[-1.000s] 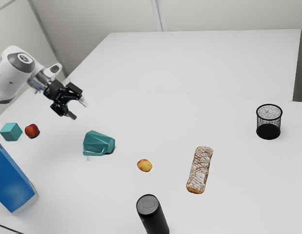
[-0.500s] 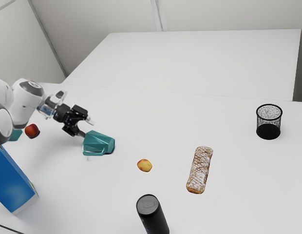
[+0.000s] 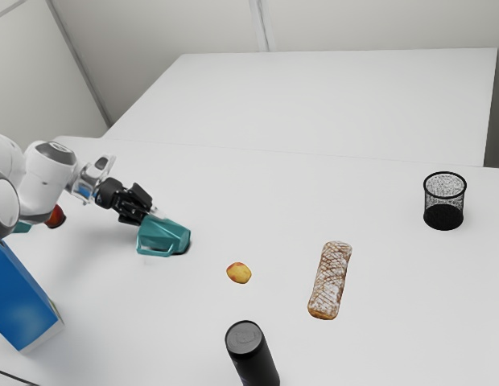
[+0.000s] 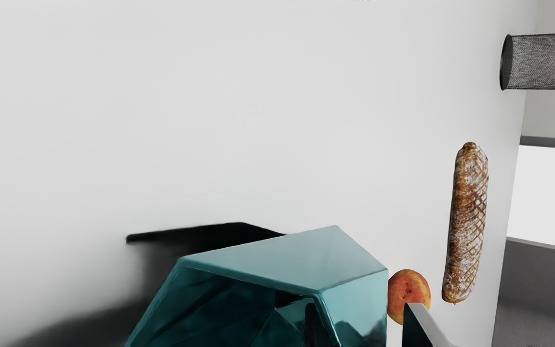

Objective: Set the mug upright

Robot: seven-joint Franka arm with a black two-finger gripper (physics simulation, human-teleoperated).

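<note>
The teal mug (image 3: 163, 236) lies on its side on the table, with my gripper (image 3: 152, 217) at its end facing the arm. In the wrist view the mug (image 4: 258, 270) turns its open mouth toward the camera. There the gripper (image 4: 360, 311) stands open across one wall of the mug: a dark finger (image 4: 312, 325) shows within the mouth, and a pale-edged finger (image 4: 424, 323) is outside, with a narrow gap to that wall. The lower part of the mug is cut off in the wrist view.
A peach (image 3: 239, 273), a long bread (image 3: 330, 280) and a black mesh cup (image 3: 444, 201) stand toward the exterior view's right. A dark cylinder (image 3: 252, 354) is near its bottom edge. A blue box (image 3: 20, 297) and a red fruit (image 3: 55, 216) are at its left.
My gripper has come down and toward the exterior view's right, from above the table to the mug's end. The mug has barely moved, if at all.
</note>
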